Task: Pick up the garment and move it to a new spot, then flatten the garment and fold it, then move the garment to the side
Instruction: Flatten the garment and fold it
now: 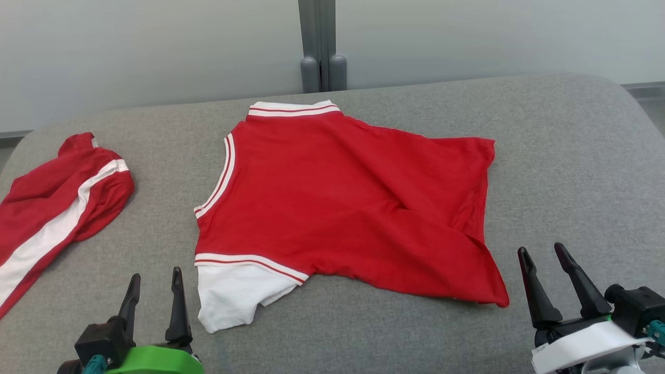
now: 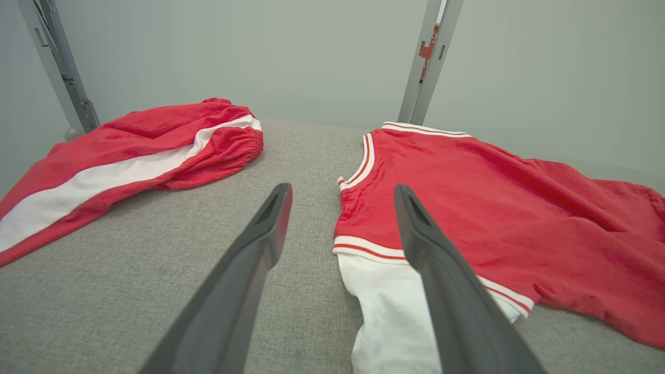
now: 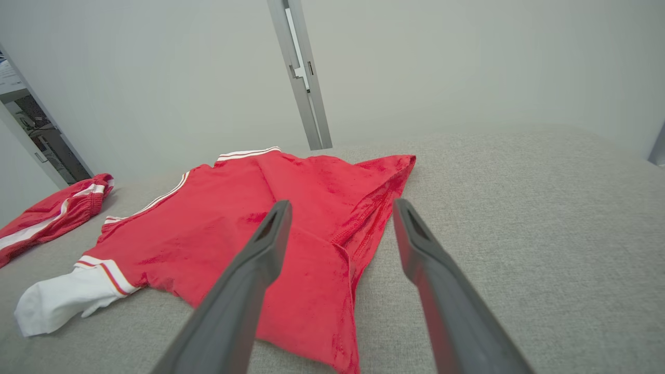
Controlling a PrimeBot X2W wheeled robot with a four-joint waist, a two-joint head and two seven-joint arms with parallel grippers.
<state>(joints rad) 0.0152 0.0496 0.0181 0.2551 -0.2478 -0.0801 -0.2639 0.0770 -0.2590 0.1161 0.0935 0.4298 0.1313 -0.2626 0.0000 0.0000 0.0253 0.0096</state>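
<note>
Both pincers stand wide and empty. You've got the left pincer (image 1: 156, 275) low on the left and the right pincer (image 1: 541, 250) low on the right, with nothing between the fingers of either.

The red shirt (image 1: 343, 208) lies spread on the grey tabletop (image 1: 571, 156), collar at the far edge, white sleeve (image 1: 234, 296) pointing back toward you. This looks to me like the flattening stage, because the cloth is rumpled through the middle and doubled over along the hem (image 1: 483, 208) on the right.

So go in low and pinch the near hem corner (image 1: 499, 298), then draw it outward. Use the other pincer to hold or pull the sleeve side, so the creases run out instead of bunching.

The sleeve sits just beside the left pincer, a touch to its right. The hem corner lies just beside the right pincer, on its left. Neither pincer touches cloth. Leave alone the second red garment (image 1: 52, 208) at the far left, well apart from the shirt.
</note>
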